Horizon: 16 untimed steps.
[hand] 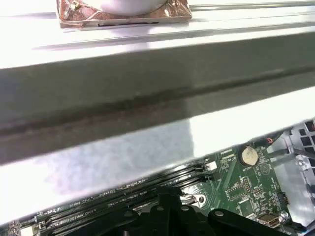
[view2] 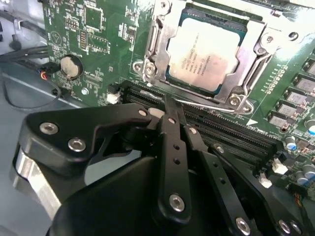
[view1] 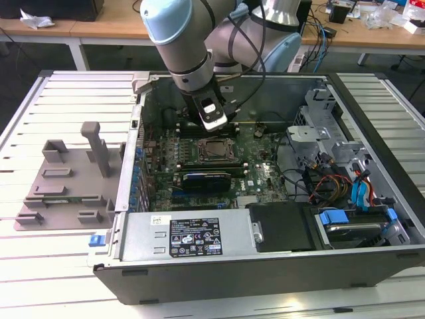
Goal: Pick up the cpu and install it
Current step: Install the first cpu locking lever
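cpu (view2: 205, 56): flat silvery-grey square, pale smudged top plate, seated in the metal socket frame (view2: 150, 54), upper centre of the second wrist view.
tool (view2: 170, 105): fingers closed together, empty, just beside the frame's edge.

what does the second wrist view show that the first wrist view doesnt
Second wrist view: the cpu lying in its socket frame, with the gripper shut on nothing just short of the socket.
First wrist view: a pale metal case wall across most of the picture.
Both wrist views: the green motherboard, its coin battery and the black memory slots.
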### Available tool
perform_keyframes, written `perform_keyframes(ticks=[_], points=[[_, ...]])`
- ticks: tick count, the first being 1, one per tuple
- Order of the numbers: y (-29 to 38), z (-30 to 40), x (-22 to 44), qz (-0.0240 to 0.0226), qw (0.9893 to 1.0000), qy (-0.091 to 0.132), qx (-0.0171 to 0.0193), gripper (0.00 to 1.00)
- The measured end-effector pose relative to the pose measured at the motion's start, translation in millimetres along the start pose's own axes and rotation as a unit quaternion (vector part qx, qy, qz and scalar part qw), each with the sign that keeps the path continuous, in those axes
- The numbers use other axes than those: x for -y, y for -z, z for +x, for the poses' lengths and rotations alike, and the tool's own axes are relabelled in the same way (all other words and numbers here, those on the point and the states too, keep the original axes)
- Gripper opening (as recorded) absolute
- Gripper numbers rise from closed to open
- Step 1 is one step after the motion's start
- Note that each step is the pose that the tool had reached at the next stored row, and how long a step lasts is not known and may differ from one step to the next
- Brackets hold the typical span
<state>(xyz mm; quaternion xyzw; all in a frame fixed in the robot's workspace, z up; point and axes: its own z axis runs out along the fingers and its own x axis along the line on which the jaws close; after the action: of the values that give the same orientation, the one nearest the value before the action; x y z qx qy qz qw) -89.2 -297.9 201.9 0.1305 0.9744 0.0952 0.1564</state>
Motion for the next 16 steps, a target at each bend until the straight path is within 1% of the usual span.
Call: perform_keyframes(ticks=[1,3,4,11,14,16], points=[[-0.8,0.3,0.3,0.0001,1.0000,0.000,0.0000,0.11],[-5.8,1.5,2.6,0.0001,1.0000,0.000,0.0003,0.11],[-6.5,1.7,3.0,0.0001,1.0000,0.000,0.0004,0.11],[-7.5,1.3,6.2,-0.0004,1.0000,0.000,0.0005,0.11],[-7.6,1.1,7.0,-0.0047,1.0000,-0.002,0.0004,0.11],[-8.1,0.5,9.0,-0.0095,0.9999,-0.003,0.0001,0.11]])
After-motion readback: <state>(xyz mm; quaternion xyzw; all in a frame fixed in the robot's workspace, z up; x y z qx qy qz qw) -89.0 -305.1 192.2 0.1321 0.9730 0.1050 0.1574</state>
